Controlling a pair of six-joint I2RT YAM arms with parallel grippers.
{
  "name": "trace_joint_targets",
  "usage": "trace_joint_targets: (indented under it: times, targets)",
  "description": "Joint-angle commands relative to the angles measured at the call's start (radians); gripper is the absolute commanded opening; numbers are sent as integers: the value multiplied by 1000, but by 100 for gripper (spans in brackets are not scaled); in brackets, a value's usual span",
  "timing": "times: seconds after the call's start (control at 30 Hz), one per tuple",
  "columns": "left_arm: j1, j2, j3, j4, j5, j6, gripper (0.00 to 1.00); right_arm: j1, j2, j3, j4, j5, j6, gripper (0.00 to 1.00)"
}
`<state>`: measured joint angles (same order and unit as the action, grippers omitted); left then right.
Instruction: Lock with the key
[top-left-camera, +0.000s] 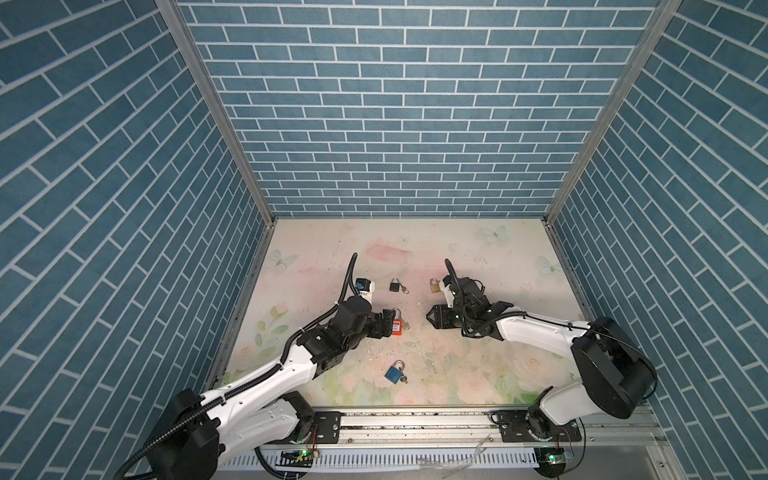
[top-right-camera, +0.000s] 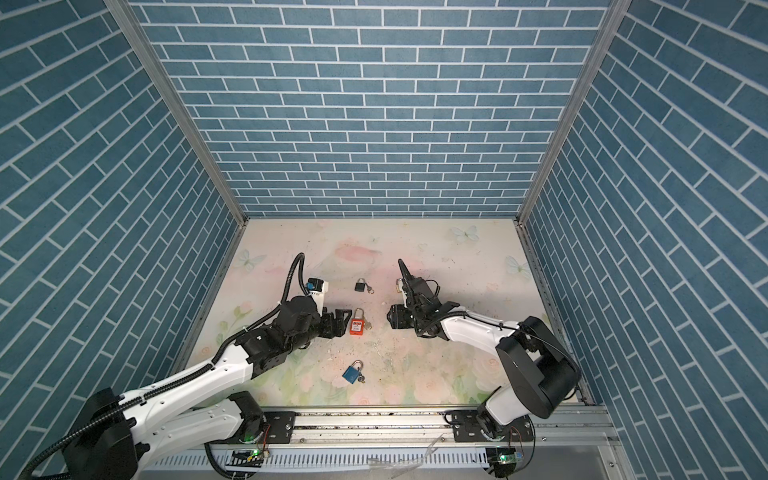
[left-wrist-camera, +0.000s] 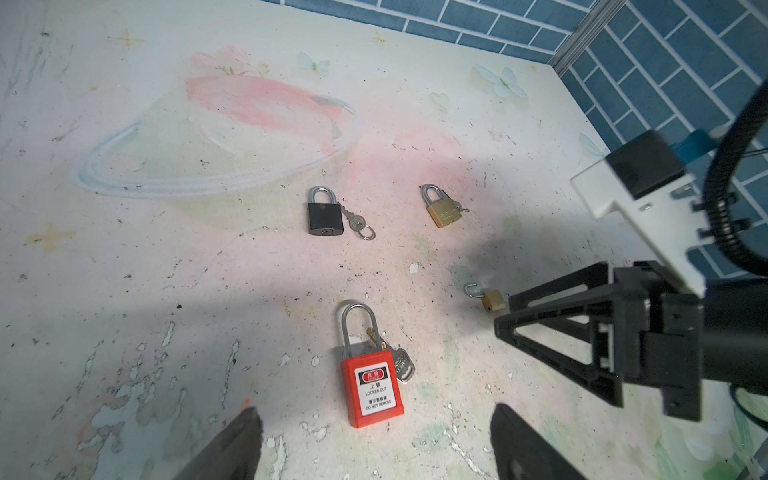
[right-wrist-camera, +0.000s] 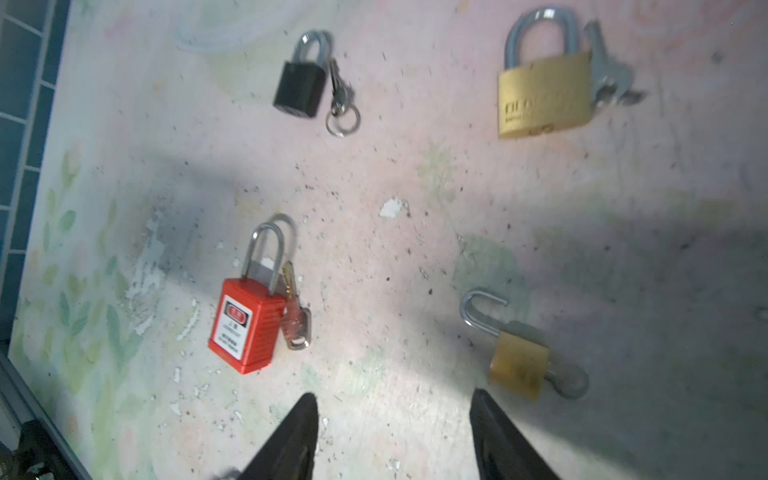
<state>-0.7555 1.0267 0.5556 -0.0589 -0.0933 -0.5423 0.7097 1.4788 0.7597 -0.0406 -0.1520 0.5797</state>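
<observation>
A small brass padlock (right-wrist-camera: 519, 365) lies on the floral table with its shackle swung open and a silver key (right-wrist-camera: 569, 380) at its base. It also shows in the left wrist view (left-wrist-camera: 493, 300), just beyond one finger of my right gripper (left-wrist-camera: 505, 311). My right gripper (right-wrist-camera: 394, 397) is open and empty, hovering low with this padlock just outside one fingertip. A red padlock (left-wrist-camera: 372, 386) with a key (left-wrist-camera: 402, 365) beside it lies between the fingers of my open left gripper (left-wrist-camera: 374, 415). In both top views the red padlock (top-left-camera: 397, 326) (top-right-camera: 356, 326) sits at the left gripper's (top-left-camera: 388, 324) tips.
A black padlock (top-left-camera: 394, 286) with a key and ring and a larger brass padlock (top-left-camera: 434, 286) lie farther back. A blue padlock (top-left-camera: 394, 374) lies nearer the front rail. Blue brick walls enclose the table on three sides.
</observation>
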Motion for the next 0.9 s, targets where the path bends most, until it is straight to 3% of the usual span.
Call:
trace_joint_targets:
  times: [0.0,0.17,0.6,0.87]
  targets:
    - [-13,-6,32,-31,-29,-10,87,-46,-17,22,-59,30,-59,60]
    - [-33,-7,46,-46,-49,-13,87,-98,30,38,-51,-36,-120,60]
    - [-46,-9,55,-64,-63,-19,87,-107,217,100,-2,-160,-197,58]
    - [-48,-21,46,-65,-72,-22,87,-92,175,50,-24,-152,-177,56]
